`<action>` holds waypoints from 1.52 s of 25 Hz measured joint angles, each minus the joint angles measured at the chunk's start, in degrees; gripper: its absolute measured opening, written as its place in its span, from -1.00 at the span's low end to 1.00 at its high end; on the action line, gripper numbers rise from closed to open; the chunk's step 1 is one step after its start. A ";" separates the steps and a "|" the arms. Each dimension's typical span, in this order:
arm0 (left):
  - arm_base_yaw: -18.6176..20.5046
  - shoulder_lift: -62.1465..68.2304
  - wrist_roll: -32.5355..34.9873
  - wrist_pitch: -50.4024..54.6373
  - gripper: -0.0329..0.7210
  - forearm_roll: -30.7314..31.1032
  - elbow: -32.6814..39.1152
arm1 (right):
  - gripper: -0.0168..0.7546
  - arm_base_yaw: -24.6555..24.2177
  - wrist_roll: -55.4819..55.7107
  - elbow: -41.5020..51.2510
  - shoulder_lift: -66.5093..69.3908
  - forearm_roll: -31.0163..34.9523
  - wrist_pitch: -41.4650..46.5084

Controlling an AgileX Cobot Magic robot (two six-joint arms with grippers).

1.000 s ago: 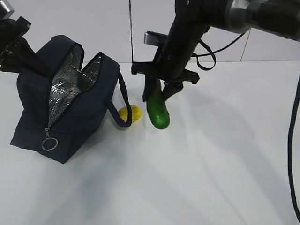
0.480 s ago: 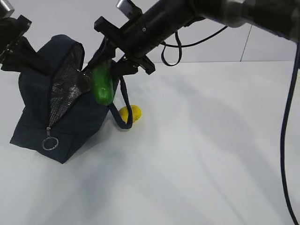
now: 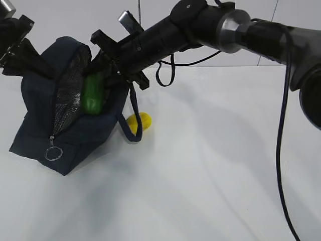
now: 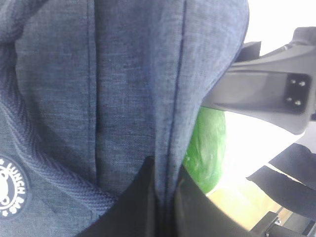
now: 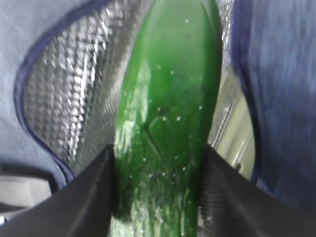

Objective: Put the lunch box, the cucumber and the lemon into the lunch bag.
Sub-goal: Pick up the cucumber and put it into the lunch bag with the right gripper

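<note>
- Right pincer [image 3: 100,75]: largely masked by its own arm in the exterior view; the wrist view shows its fingers [image 5: 84,197] clamped on the cucumber [image 3: 93,95], lower end inside the open lunch bag [image 3: 95,128].
- Left pincer [image 4: 165,197]: pinched narrow on the bag's fabric.
- Lemon [image 3: 142,121]: on the counter [image 3: 225,165], partly behind the bag's handle [image 3: 131,118].
- Lunch box: cannot be made out with certainty.
</note>
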 joint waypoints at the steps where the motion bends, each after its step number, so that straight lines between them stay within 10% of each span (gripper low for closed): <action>1: 0.00 0.00 0.00 0.00 -0.90 0.00 0.00 | -0.03 0.00 0.00 0.00 0.23 0.00 -0.23; 11: 0.00 0.00 0.10 0.05 -0.90 -0.19 0.00 | 0.35 0.00 0.00 0.00 0.21 0.00 -1.47; 28: 4.21 0.83 -2.34 -1.34 -0.90 5.07 0.00 | 0.38 -0.33 -4.82 -8.82 0.21 -1.15 5.63; 38: 6.68 3.24 -3.19 -2.19 -0.90 9.44 -0.09 | 0.38 -0.33 -4.73 -15.01 0.21 -24.11 14.13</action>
